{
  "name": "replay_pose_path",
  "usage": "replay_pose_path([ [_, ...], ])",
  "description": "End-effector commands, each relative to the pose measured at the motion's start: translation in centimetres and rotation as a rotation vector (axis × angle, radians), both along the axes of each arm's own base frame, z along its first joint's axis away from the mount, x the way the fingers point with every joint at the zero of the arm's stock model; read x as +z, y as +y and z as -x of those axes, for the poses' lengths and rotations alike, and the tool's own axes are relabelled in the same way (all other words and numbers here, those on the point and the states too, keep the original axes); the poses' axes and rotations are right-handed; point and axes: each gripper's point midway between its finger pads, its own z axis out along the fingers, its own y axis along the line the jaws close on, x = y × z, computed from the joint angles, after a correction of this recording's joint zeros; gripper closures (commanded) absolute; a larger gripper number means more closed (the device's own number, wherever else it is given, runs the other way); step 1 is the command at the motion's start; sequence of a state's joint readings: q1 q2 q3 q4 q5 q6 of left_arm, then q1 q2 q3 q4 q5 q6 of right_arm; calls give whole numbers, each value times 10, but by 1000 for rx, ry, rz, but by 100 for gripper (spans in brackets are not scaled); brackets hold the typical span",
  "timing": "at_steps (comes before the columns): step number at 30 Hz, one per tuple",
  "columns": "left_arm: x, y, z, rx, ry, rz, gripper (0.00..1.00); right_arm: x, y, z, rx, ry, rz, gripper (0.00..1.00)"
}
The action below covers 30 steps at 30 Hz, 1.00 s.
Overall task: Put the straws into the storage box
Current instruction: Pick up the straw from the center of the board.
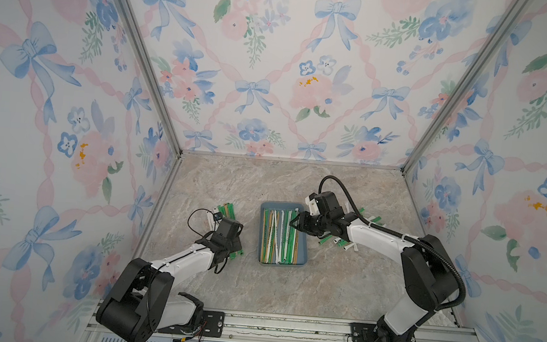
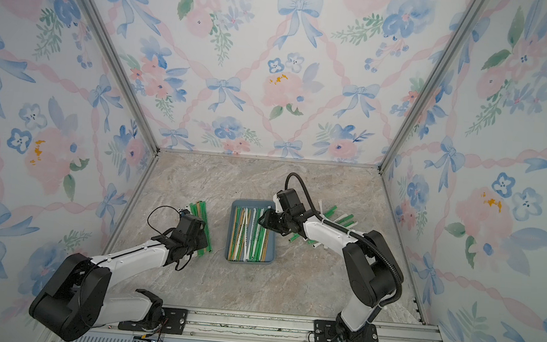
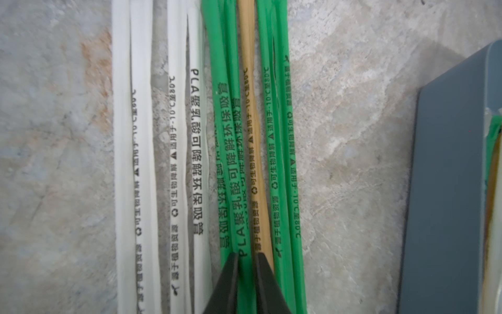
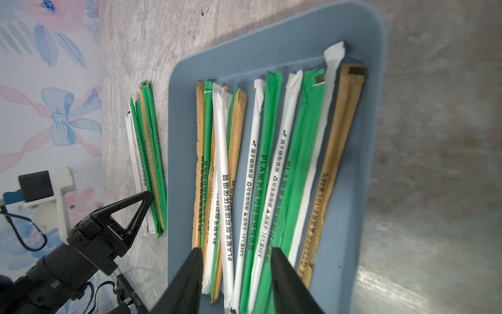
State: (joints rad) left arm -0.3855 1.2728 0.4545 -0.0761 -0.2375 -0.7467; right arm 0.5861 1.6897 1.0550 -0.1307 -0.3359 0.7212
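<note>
The storage box [image 1: 282,205] [image 2: 253,203] [image 4: 271,40] is a slate-blue tray at mid table, and several green, white and tan straws [image 1: 280,239] [image 4: 269,152] lie lengthwise in it. A second group of straws [image 1: 227,210] [image 2: 199,209] [image 3: 176,136] lies on the table left of the box. My left gripper [image 1: 234,245] [image 3: 247,254] reaches down into that group and is closing on a green straw [image 3: 236,190]. My right gripper [image 1: 294,223] [image 2: 261,218] [image 4: 236,248] hangs open over the box's right side and holds nothing.
More straws [image 1: 373,219] [image 2: 341,219] lie in a loose heap right of the box, partly hidden under the right arm. The box wall [image 3: 448,190] stands close beside the left group. Flowered walls close in the marbled table on three sides.
</note>
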Motion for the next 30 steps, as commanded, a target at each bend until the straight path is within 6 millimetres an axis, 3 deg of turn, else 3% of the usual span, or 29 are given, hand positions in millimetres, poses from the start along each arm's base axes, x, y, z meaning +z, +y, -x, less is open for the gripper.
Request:
replay_pose_path([
  [1, 1, 1, -2, -12, 8, -14, 85, 2, -22, 0, -33, -8, 30, 57],
  [15, -4, 0, -1, -38, 28, -29, 93, 9, -93, -2, -175, -9, 57, 57],
  [30, 33, -15, -8, -68, -83, 64, 100, 13, -120, 4, -222, -17, 71, 57],
])
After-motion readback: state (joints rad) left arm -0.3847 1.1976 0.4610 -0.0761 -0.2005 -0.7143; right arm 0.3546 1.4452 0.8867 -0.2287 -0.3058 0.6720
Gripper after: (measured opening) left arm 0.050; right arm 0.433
